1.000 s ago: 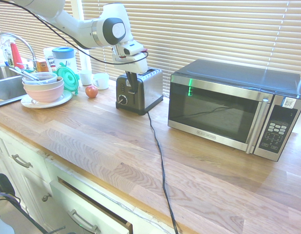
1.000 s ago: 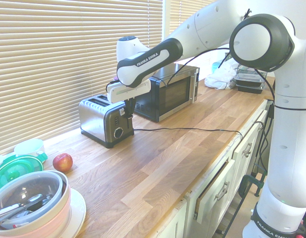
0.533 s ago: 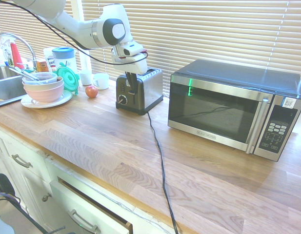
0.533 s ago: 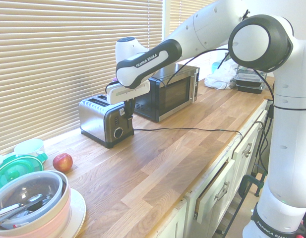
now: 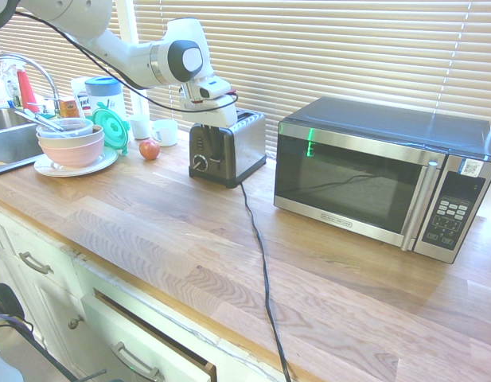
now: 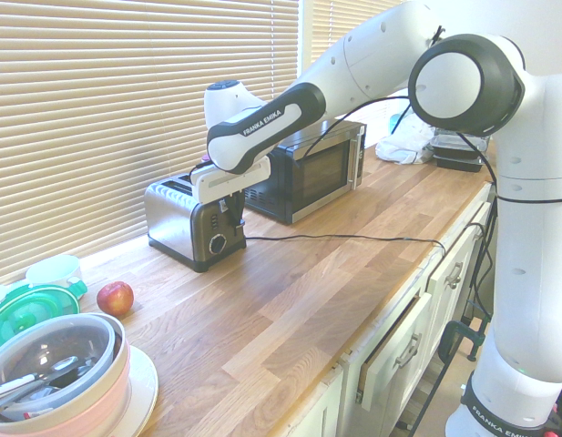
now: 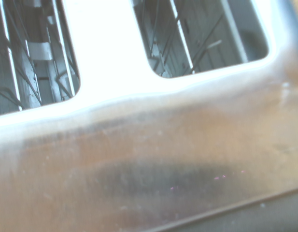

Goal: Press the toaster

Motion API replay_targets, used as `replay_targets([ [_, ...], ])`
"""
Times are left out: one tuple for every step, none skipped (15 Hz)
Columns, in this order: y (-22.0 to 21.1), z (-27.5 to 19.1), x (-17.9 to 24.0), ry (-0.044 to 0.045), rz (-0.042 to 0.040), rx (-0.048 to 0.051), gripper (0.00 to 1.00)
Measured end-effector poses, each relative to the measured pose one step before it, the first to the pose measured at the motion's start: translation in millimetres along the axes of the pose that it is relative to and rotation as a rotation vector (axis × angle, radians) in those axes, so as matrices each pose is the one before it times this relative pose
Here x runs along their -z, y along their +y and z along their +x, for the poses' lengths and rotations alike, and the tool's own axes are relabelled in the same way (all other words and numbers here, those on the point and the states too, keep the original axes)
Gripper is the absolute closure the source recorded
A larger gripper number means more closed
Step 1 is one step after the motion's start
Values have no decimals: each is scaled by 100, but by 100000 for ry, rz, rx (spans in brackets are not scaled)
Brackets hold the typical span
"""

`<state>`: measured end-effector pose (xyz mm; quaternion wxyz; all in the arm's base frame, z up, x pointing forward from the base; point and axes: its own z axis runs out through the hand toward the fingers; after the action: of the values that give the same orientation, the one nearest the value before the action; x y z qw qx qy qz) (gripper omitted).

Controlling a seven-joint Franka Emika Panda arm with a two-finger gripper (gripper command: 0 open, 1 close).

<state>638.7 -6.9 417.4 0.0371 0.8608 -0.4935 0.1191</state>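
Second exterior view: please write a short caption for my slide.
Franka arm's shut pincer at the lever end of a steel toaster.

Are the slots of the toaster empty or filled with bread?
Empty. The wrist view looks into both slots of the toaster and shows only bare wire guides, no bread.

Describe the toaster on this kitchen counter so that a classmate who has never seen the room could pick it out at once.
Start at the large microwave on the wooden counter under the blinds. Beside it, toward the sink, stands the toaster, with the gripper at its black end. It is much smaller, with brushed steel sides, two top slots and a round knob.
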Motion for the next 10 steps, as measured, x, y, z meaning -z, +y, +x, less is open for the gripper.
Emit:
replay_targets([
  [-7,27,-82,-314,28,-296,100],
  [-27,-45,-327,-475,-295,-143,100],
  [-105,-138,-743,-514,-714,202,100],
  [-219,-202,-782,-460,-397,395,100],
  [-85,-93,-44,-201,-322,259,100],
  [-58,-31,-52,-18,-11,148,100],
  [-71,-98,-51,-118,-6,207,100],
  [-93,-127,-46,-41,44,231,100],
  [-89,-145,-27,-110,10,226,100],
  [-99,-132,-45,-247,64,83,100],
])
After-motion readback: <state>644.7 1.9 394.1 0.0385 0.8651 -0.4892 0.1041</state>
